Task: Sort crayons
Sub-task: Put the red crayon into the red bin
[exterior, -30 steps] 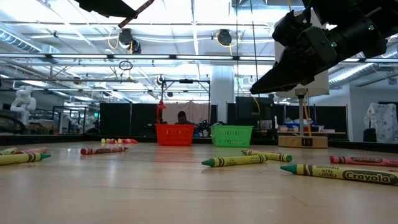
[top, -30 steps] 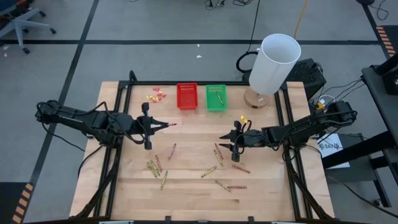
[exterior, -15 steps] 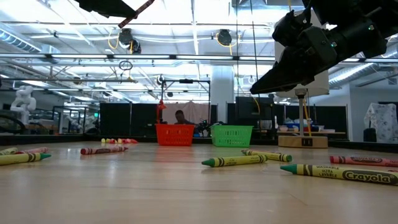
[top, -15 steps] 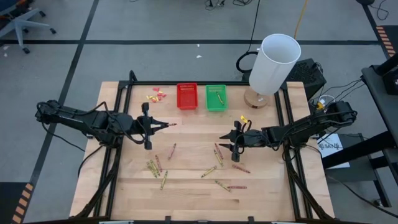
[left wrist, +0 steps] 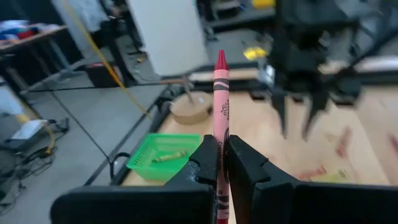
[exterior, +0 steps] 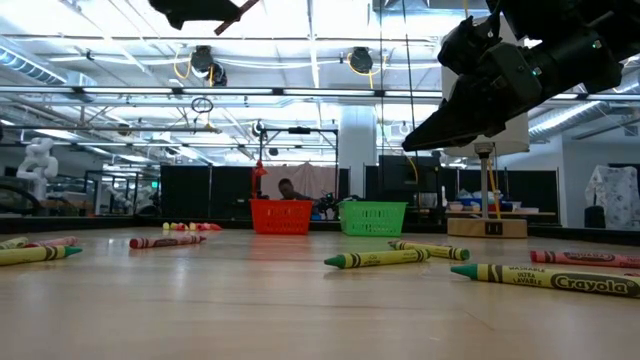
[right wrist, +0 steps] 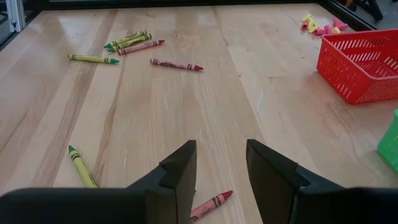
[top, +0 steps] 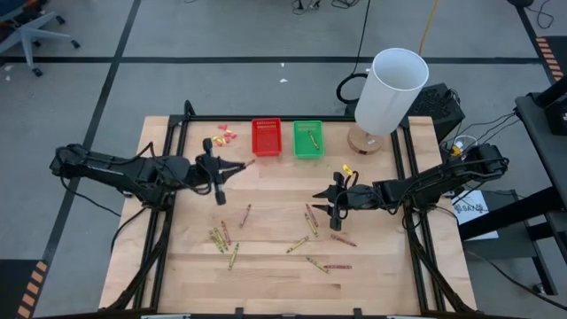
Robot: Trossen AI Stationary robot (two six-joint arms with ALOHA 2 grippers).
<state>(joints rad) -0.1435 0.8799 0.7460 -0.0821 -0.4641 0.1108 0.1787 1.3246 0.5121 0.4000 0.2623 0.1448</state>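
My left gripper [top: 229, 167] is shut on a red crayon [left wrist: 221, 93] above the table, left of the red basket [top: 266, 137]; it also shows at the top of the low view [exterior: 205, 10]. My right gripper [right wrist: 221, 168] is open and empty, above the table's middle right [top: 322, 198]. Several reddish-brown and yellow-green crayons lie flat on the wood, such as those at the near left [top: 219, 237] and in the middle [top: 311, 217]. The green basket [top: 307, 139] holds a green crayon [left wrist: 163, 157]. My left gripper pinches the red crayon's rear part [left wrist: 219, 152] between its two fingers. The crayon lies along the fingers and its tip [left wrist: 221, 57] sticks out past them toward the baskets. The fingers come about level from the table's left. The crayon is lifted clear of the table.
A tall white cylinder [top: 390, 89] on a round wooden base stands at the far right. Yellow and pink scraps [top: 221, 136] lie left of the red basket. A small yellow piece [top: 347, 170] lies beside the right arm. More crayons lie at the near right [top: 328, 265].
My left gripper has gone toward the table's far edge and a little right, toward the red basket, and has turned slightly. It still holds the red crayon clear of the table. My right gripper has kept still.
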